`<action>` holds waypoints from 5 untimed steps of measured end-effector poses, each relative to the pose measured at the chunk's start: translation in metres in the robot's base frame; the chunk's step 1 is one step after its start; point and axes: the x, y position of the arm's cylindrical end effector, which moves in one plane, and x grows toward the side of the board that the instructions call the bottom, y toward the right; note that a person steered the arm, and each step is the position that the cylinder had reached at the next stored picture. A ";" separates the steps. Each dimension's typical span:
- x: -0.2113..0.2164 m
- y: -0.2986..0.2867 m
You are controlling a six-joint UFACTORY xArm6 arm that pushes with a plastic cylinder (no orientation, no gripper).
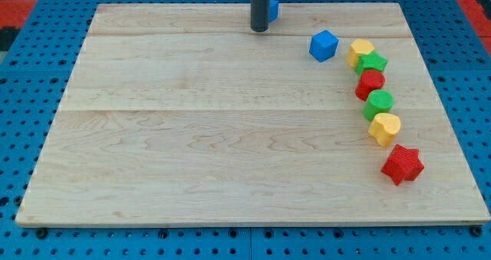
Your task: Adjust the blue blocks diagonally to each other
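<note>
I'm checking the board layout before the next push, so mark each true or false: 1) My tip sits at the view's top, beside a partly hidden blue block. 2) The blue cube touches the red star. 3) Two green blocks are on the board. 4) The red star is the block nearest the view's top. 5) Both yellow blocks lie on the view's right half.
1) True: my tip stands against the partly hidden blue block.
2) False: the blue cube lies far from the red star.
3) True: upper green block, lower green block.
4) False: it is the lowest block.
5) True: upper yellow block, lower yellow block.
</note>
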 end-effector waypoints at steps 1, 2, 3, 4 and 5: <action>-0.018 0.072; -0.068 0.109; -0.066 0.037; -0.037 0.003; -0.025 0.039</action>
